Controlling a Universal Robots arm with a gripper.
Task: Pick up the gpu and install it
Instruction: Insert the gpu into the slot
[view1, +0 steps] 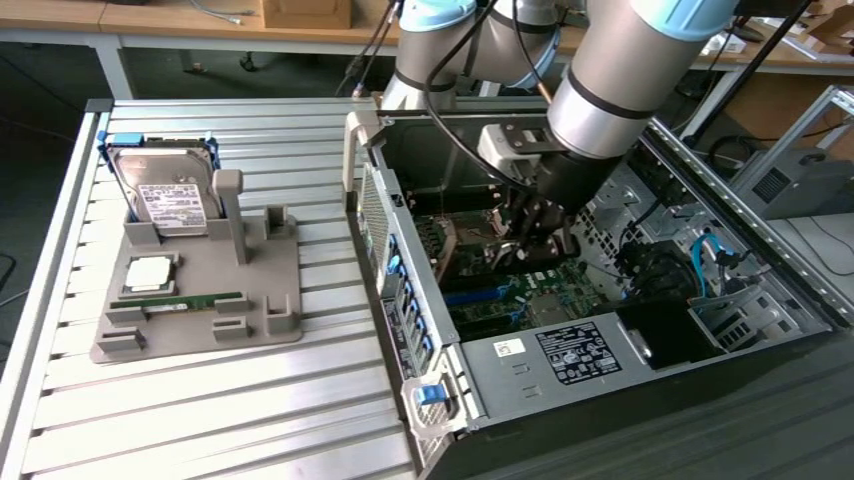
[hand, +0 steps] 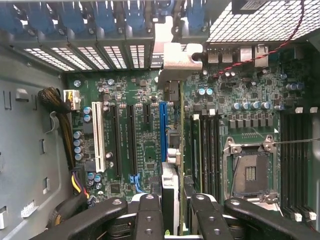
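the arm (view1: 614, 90) reaches down into the open computer case (view1: 400, 240), which lies on its side on the slatted metal surface (view1: 200, 420). the jaws are low inside the case, just above the motherboard (hand: 145, 150). they are closed about halfway and they grip the gpu (hand: 172, 145) from both sides; in the wrist view the two black fingers (hand: 150, 215) press on the card with its thin edge between them.

the gpu stands on its edge over the motherboard. it runs along the long blue slot (hand: 163, 130) and is just beside it. its pale metal end bracket (hand: 182, 57) is at the rear wall of the case, by the row of perforated slot covers (hand: 115, 55). if the lower edge of the card is already inside a slot, i cannot tell. a white slot (hand: 98, 145) lies further to the side, apart from the card, and the empty cpu socket (hand: 250, 172) is on the other side of the card.

at the exterior view's left, well apart from the case, a grey holder (view1: 200, 330) lies on the surface. a hard drive (view1: 167, 195) with a white label stands in it, tilted back. a square processor chip (view1: 150, 272) lies flat in the holder, and a narrow green ram stick (view1: 194, 299) lies just beside the chip.
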